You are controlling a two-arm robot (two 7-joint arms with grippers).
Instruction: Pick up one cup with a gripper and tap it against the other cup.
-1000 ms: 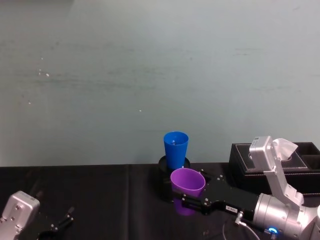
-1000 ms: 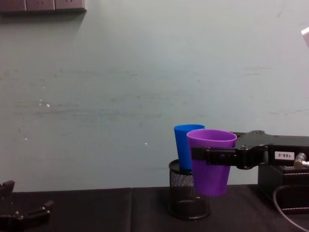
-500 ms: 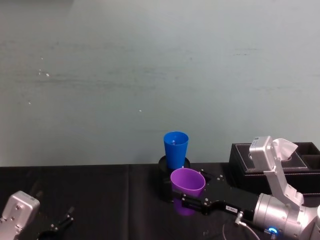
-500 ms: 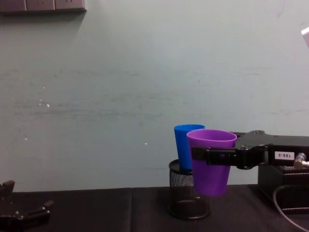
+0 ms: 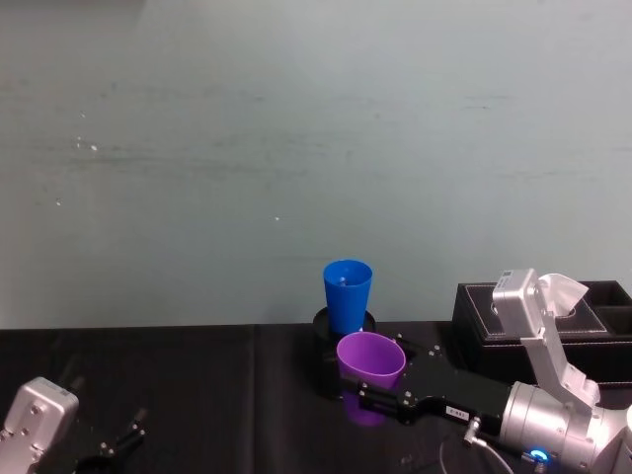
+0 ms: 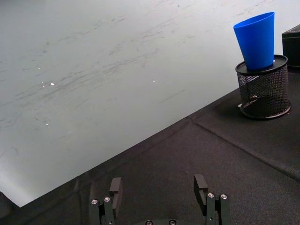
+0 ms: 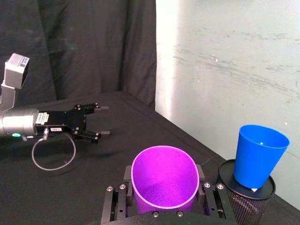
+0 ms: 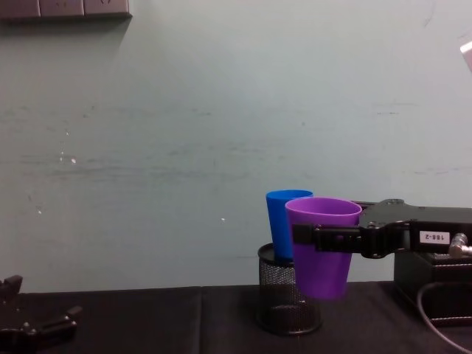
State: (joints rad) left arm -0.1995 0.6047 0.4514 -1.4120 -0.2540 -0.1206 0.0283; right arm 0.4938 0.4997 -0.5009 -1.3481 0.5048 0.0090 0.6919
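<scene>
Purple cup (image 8: 321, 274) hangs upright, pinched by the right tool (image 7: 163, 208) at 5 o'clock of the blue cup (image 8: 276, 225), which a mesh holder (image 8: 279, 304) raises level for tapping. The left tool (image 6: 159, 202) sits spread at the bench's (image 5: 197, 395) 7 o'clock.

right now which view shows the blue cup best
The left wrist view: the blue cup shows unblocked from the side, standing on the mesh holder. The right wrist view looks down into it. The head view shows it far off behind the purple cup; in the chest view that cup covers its right side.
</scene>
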